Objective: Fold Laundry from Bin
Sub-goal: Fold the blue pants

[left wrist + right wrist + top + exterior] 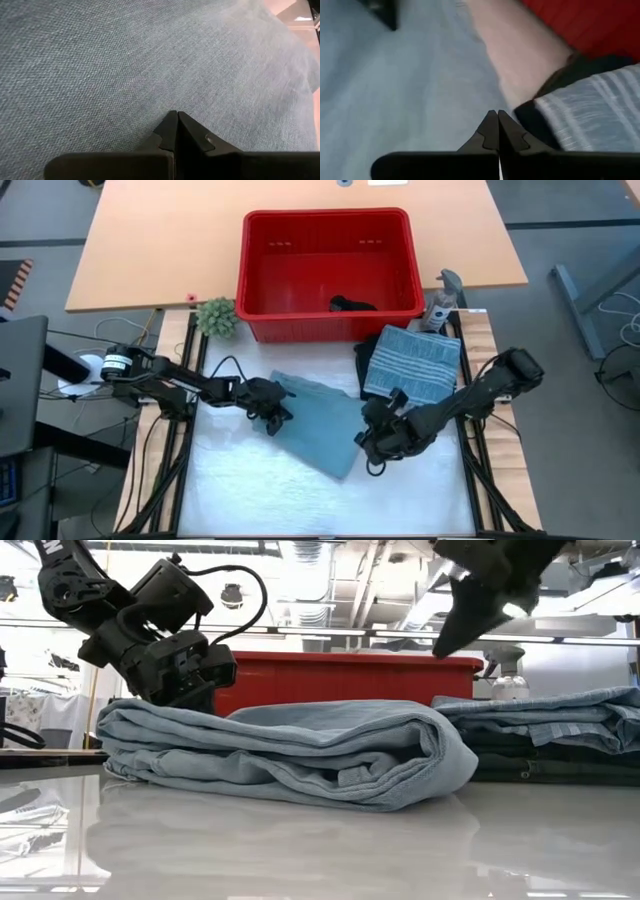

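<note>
A white work surface [260, 490] sits in front of a wooden table [150, 250], seen from above. At the far edge of the white surface stands a large red bin [325, 310] with slotted walls; one dark garment [352, 305] lies in its bottom near the front right corner. In the middle of the white surface lies a folded light blue denim piece [320, 425], a thick, soft bundle with rounded folded edges in the low view. To its right, just in front of the bin, is a small stack: a blue-grey striped cloth [415, 365] folded on top of a black garment [366, 365] whose edge shows at the left. The left gripper [270, 415] is at the denim's left end, its fingers pressed together with nothing between them, pointed at the denim, which fills its wrist view. The right gripper [372, 442] is at the denim's right edge, below the stack, its fingers likewise together and empty. A small green plant [217, 317] stands by the bin's front left corner, and a spray bottle [440, 300] stands by its front right corner.
</note>
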You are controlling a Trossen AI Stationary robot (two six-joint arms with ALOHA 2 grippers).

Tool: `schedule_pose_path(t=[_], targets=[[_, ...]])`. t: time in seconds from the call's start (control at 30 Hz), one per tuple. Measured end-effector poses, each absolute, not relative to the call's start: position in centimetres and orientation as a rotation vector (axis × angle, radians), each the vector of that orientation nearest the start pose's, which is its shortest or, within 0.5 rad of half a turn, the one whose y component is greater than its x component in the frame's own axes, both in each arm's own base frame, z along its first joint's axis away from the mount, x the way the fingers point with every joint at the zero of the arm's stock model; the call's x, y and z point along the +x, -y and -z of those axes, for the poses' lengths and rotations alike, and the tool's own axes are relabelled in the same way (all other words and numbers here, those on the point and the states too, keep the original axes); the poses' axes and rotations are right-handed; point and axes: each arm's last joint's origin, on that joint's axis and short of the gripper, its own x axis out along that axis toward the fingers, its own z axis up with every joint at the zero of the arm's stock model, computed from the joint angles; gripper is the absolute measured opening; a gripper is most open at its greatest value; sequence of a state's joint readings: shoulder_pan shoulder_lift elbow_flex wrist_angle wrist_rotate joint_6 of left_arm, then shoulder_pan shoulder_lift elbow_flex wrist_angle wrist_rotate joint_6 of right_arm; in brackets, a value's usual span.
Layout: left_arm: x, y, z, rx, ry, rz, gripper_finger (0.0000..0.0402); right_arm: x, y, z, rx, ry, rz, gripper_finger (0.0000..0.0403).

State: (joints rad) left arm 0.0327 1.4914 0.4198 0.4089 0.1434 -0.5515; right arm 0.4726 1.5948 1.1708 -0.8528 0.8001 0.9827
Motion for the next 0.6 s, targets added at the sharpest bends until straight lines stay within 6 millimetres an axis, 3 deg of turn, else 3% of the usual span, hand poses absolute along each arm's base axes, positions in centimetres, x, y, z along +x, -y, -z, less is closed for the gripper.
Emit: schedule_pose_path(t=[0.17, 0.37, 0.6], targets=[[24.5, 0.1, -12.1, -0.594, -0.671, -0.1, 0.0, 28.3, -11.9, -22.0, 0.16, -0.709, 0.675, 0.0016], [24.5, 0.5, -12.1, -0.6, -0.669, -0.096, 0.0, 29.6, -11.7, -21.6, 0.131, -0.673, 0.665, 0.0016], [24.5, 0.6, -12.1, -0.614, -0.668, -0.099, 0.0, 31.8, -9.9, -15.7, 0.118, -0.791, 0.728, 0.0016]])
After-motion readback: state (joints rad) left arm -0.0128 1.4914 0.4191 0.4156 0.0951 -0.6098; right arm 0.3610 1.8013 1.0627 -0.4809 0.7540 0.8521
